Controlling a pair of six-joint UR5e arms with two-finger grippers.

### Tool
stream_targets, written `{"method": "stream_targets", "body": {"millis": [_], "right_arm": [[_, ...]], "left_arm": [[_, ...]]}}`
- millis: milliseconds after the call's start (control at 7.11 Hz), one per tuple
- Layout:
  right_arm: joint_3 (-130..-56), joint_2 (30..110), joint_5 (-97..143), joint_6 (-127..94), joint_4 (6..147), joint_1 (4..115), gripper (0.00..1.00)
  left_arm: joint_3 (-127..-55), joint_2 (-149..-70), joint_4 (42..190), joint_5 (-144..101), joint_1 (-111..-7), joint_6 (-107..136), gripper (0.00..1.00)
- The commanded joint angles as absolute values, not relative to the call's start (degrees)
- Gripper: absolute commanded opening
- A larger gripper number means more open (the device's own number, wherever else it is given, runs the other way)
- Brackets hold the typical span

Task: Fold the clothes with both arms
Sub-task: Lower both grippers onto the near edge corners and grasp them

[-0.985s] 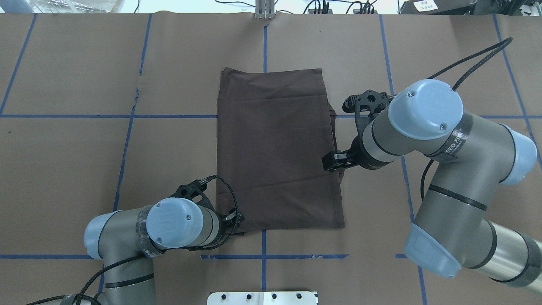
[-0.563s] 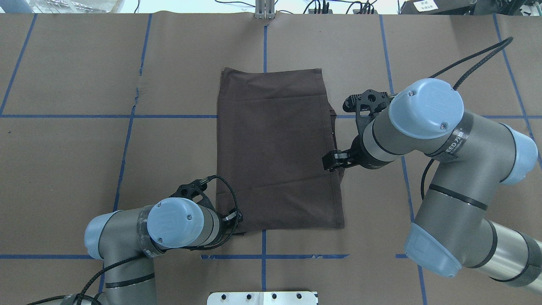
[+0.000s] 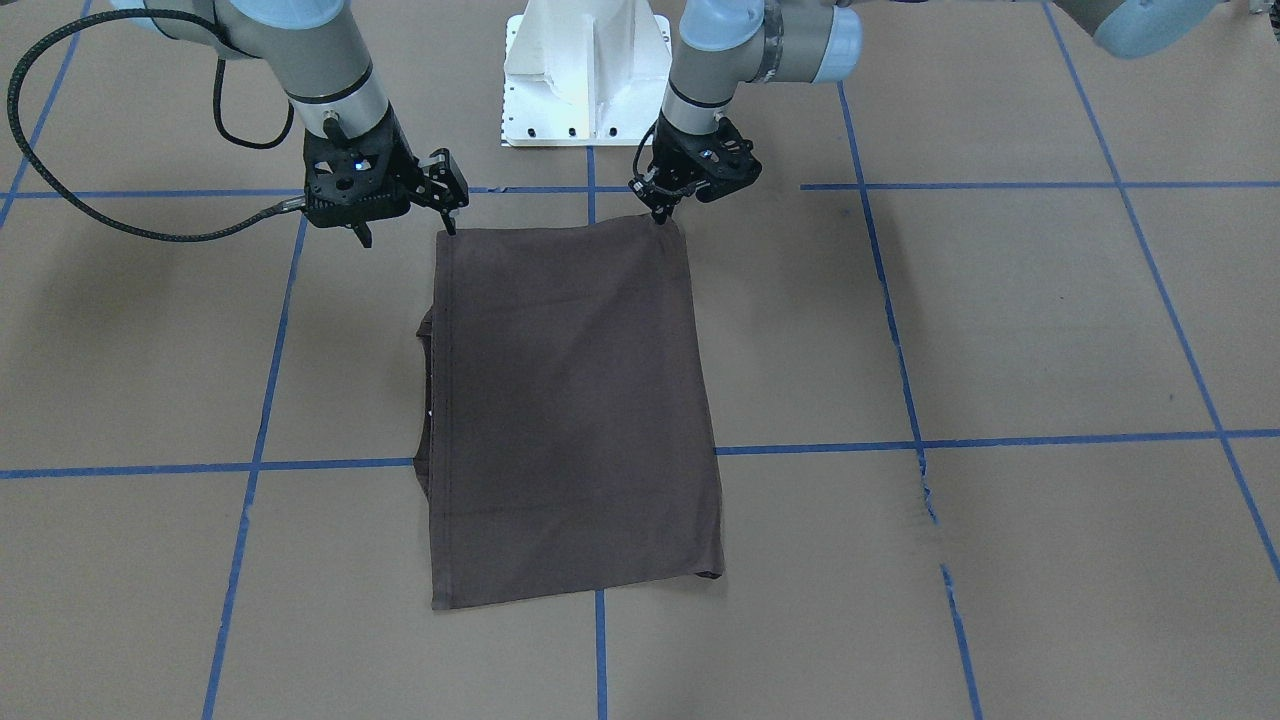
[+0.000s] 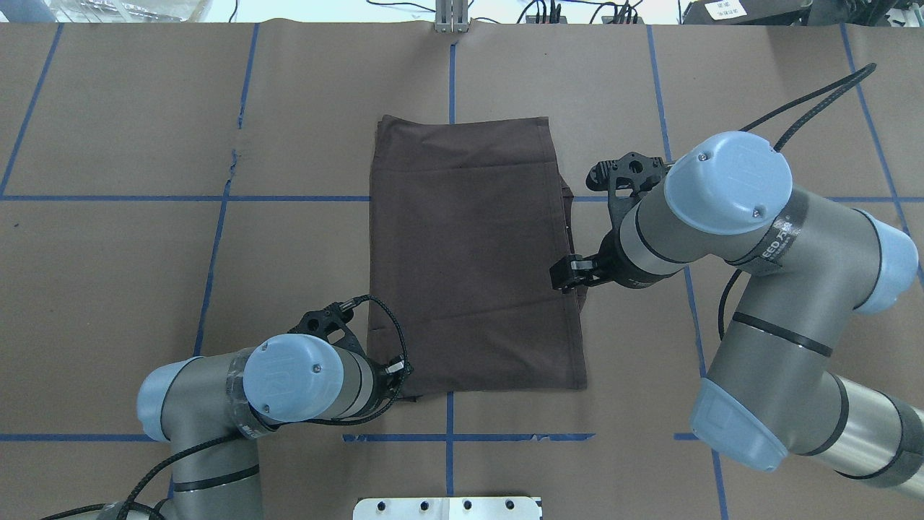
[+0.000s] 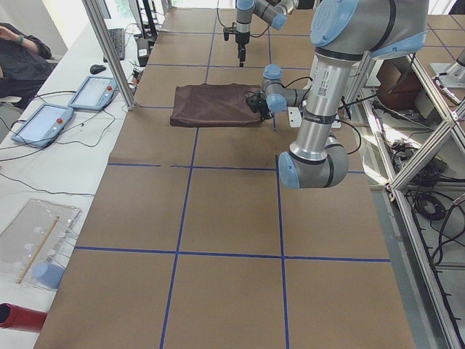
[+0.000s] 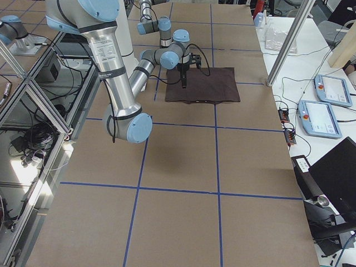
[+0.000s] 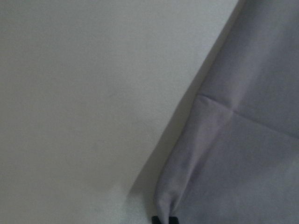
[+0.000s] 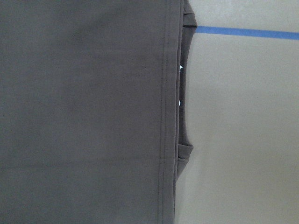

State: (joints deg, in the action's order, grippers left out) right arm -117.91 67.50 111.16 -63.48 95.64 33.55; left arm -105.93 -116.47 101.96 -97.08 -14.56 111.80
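The dark brown-grey T-shirt (image 4: 469, 253) lies folded into a flat rectangle in the middle of the table; it also shows in the front view (image 3: 570, 400). My left gripper (image 4: 403, 372) is low at the shirt's near left corner. It appears at that corner in the front view (image 3: 662, 215), and the left wrist view shows its tips (image 7: 164, 219) shut on the cloth corner (image 7: 196, 177). My right gripper (image 4: 570, 276) hovers over the shirt's right edge, holding nothing. The right wrist view shows that hemmed edge (image 8: 166, 116) from above and no fingertips, so the gripper looks open.
The table is covered in brown paper with blue tape lines (image 4: 289, 198). The white pedestal base (image 3: 585, 70) stands at the robot's side. Tablets (image 5: 43, 120) and a seated operator (image 5: 22, 51) are beyond the far edge, with metal posts (image 5: 109, 51) at that edge.
My left arm has drawn slightly left and back toward the robot, and has just closed on the corner. The right arm has barely shifted. The shirt lies as before.
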Motion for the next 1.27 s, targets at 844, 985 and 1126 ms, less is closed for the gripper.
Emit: {"method": "stream_targets", "body": {"millis": [844, 985, 1126], "right_arm": [[-108.9, 67.2, 97.4, -108.3, 89.2, 19.1, 1.0], [-108.0, 67.1, 97.4, -108.3, 88.8, 19.0, 1.0], [-107.9, 67.4, 97.4, -108.2, 88.7, 18.6, 1.0]], "left_arm": [[-106.4, -116.6, 102.0, -97.4, -15.6, 109.2, 0.0], [-106.4, -116.7, 102.0, -97.4, -15.6, 109.2, 0.0], [-106.4, -116.7, 102.0, -97.4, -15.8, 109.2, 0.0]]}}
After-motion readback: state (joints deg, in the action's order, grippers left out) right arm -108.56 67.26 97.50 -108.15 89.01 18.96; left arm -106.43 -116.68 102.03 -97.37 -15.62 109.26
